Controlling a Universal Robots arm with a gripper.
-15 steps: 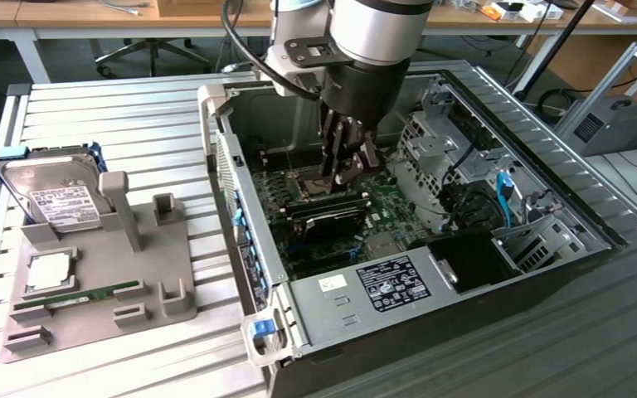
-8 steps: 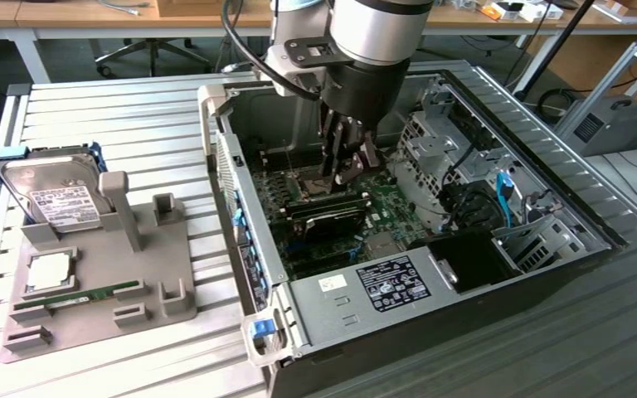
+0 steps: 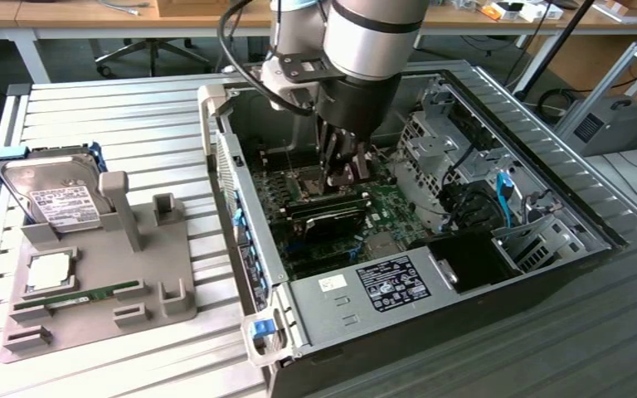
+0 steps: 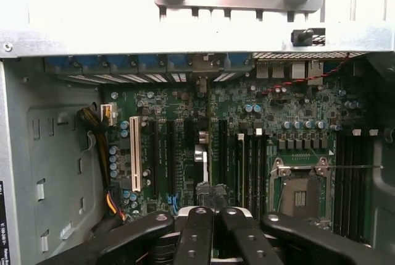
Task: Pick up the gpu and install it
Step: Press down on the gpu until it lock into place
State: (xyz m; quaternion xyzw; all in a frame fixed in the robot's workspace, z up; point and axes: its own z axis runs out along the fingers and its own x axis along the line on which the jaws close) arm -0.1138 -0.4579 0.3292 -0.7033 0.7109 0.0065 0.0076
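Observation:
Inside the open computer case (image 3: 255, 240), the gpu (image 3: 328, 222) shows as a dark card standing on the green motherboard (image 3: 391, 203). My gripper (image 3: 348, 176) hangs just above and behind it, reaching down into the case. In the wrist view the black fingers (image 4: 197, 234) are pressed together, so the gripper (image 4: 215, 214) is shut with nothing visible between its tips. It points at the expansion slots (image 4: 166, 154) of the motherboard (image 4: 290, 110). Whether the fingertips touch the card I cannot tell.
On the exterior view's left, a grey holder (image 3: 97, 282) carries a silver hard drive (image 3: 55, 195), a square silver chip (image 3: 51, 272) and a green memory stick (image 3: 75, 296). The case holds drive cages (image 3: 440, 141), black cables (image 3: 468, 203) and a labelled power supply (image 3: 391, 286).

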